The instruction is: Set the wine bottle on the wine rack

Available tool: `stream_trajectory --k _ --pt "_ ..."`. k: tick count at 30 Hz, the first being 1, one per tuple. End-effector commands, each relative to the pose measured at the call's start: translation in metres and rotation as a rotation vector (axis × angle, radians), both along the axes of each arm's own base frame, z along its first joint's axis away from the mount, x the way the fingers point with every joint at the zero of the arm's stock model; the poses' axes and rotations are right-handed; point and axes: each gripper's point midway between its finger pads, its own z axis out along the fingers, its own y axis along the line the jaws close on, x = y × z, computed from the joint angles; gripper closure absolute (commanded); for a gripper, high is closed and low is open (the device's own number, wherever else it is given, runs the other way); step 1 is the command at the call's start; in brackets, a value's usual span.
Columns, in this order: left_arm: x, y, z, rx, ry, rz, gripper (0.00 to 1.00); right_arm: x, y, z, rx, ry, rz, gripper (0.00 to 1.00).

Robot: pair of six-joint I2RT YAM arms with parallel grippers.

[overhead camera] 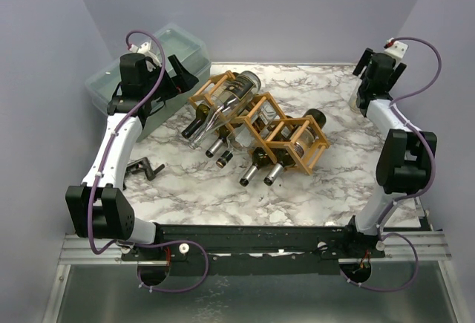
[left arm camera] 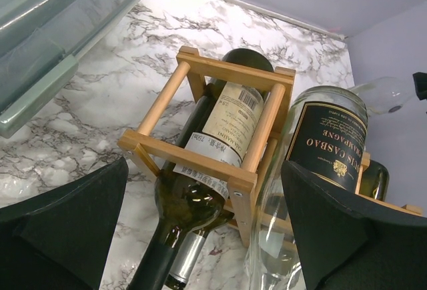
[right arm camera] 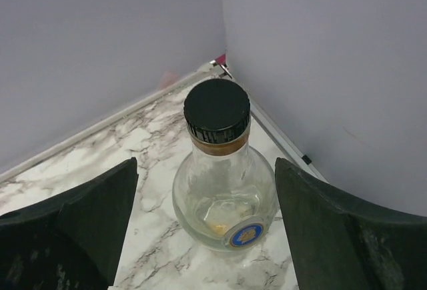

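While poised over the far right corner of the surface (overhead camera: 223, 189), straddles the bottle (right arm camera: 223, 193) with the right claw (right arm camera: 205, 170), spread open, one finger to each side; clear of the glass on the left, too close on the right to tell touching from apart. Stands upright there on the marble, near both walls: clear round body, black screw cap, small blue-and-gold badge low on the front. Not in the rack (left arm camera: 150, 149), and well apart from it. Slantwise across mid-surface, that wooden lattice, with several bottles lying in its cells, necks toward the near edge. Above its left end, the left claw (left arm camera: 203, 167), spread wide and gripping nothing. Directly beneath, a green bottle (left arm camera: 190, 203) with a cream label, lying through the end cell. Just beside that, to the right, a black-label bottle (left arm camera: 327, 140) of clear glass. At the far left, against the wall, a clear plastic tub (overhead camera: 104, 89). On the marble near the left arm, a small black clip (overhead camera: 145, 167).
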Motion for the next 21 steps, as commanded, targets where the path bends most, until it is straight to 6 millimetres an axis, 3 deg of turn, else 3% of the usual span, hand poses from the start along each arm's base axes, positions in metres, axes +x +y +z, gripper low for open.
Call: stream_trajectory --k 1,7,10,12,15,21 --pt "-0.002 0.001 0.009 -0.003 -0.034 0.0 0.02 0.007 -0.013 -0.015 -0.04 0.016 -0.051 0.15" --pt "-0.001 0.002 0.007 -0.002 -0.03 0.0 0.01 0.012 -0.012 -0.028 -0.046 0.021 -0.038 0.32" --pt "-0.001 0.002 0.008 0.001 -0.033 0.0 0.02 0.016 -0.011 -0.033 -0.04 0.024 -0.028 0.52" --pt "-0.001 0.002 0.007 0.003 -0.032 0.001 0.01 0.017 -0.009 -0.032 -0.033 0.019 -0.02 0.6" --pt "-0.001 0.002 0.007 0.003 -0.033 0.001 0.01 0.018 -0.005 -0.025 -0.03 0.011 0.004 0.76" --pt "-0.001 0.002 0.008 0.001 -0.033 -0.001 0.01 0.002 0.0 0.004 -0.038 -0.042 0.028 0.93"
